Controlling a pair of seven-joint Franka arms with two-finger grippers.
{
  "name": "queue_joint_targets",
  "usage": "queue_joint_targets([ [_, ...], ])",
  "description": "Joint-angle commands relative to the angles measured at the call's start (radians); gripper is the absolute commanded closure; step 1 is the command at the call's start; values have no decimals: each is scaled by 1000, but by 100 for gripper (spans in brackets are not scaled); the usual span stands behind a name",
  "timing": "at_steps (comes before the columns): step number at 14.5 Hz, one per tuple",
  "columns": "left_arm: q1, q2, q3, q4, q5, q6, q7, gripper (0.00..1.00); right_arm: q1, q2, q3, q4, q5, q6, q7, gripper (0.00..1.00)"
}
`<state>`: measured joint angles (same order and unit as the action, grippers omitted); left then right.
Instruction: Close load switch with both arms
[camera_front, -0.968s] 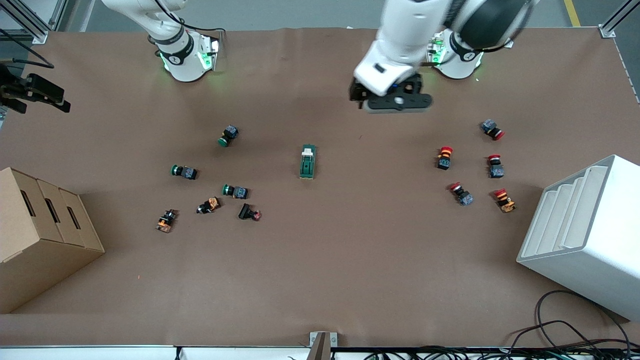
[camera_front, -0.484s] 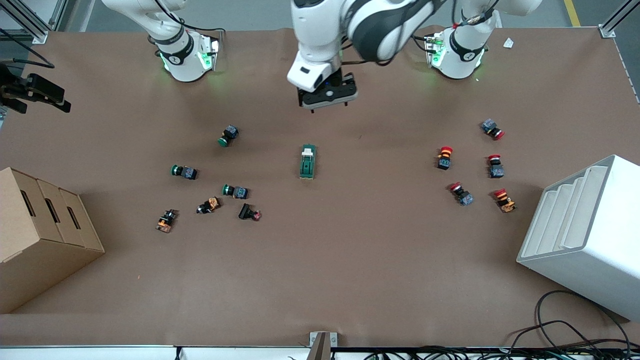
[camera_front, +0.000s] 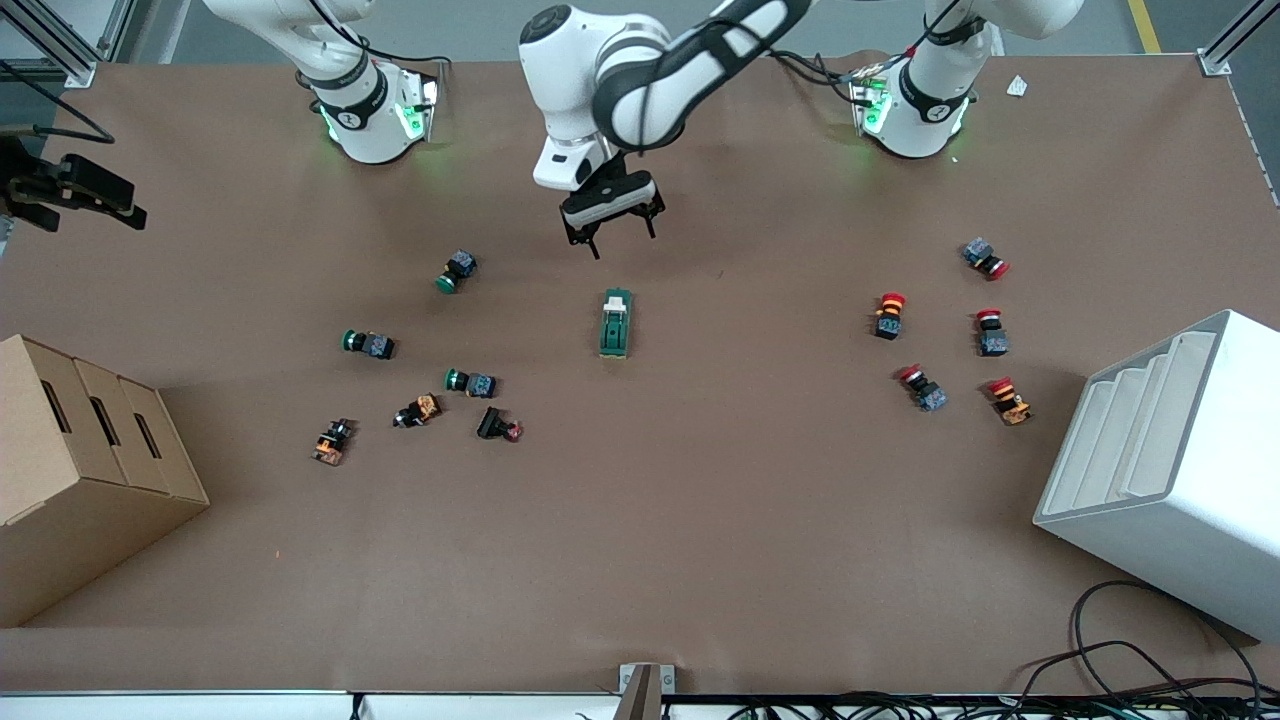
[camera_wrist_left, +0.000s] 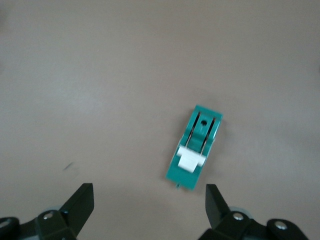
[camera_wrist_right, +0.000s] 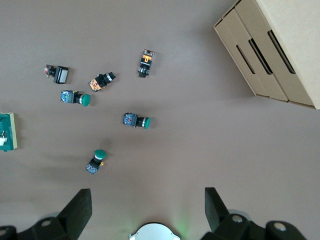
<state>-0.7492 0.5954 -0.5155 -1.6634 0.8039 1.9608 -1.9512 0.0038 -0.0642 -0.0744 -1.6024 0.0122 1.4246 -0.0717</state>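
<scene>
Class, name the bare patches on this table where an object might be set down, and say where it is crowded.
Bare: the wide strip nearer the camera than the load switch, between the cardboard box and the white bin. Crowded: the green push buttons and the red push buttons.

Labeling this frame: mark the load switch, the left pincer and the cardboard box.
load switch (camera_front: 616, 324), front view, middle of its green body.
left pincer (camera_front: 620, 232), front view, midway between its open fingertips, over bare table.
cardboard box (camera_front: 60, 470), front view, its top face.
</scene>
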Motion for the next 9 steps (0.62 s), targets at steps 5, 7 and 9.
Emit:
queue_joint_targets([
  [5, -68, 182, 3, -4, 441, 0, -396, 1, -7, 227, 2, 35, 19, 51, -8, 0],
  [7, -84, 208, 5, -15, 516, -2, -405, 2, 46, 234, 8, 39, 11, 86, 15, 0],
  [9, -87, 213, 15, -73, 646, -8, -438, 2, 88, 239, 12, 26, 23, 99, 193, 0],
])
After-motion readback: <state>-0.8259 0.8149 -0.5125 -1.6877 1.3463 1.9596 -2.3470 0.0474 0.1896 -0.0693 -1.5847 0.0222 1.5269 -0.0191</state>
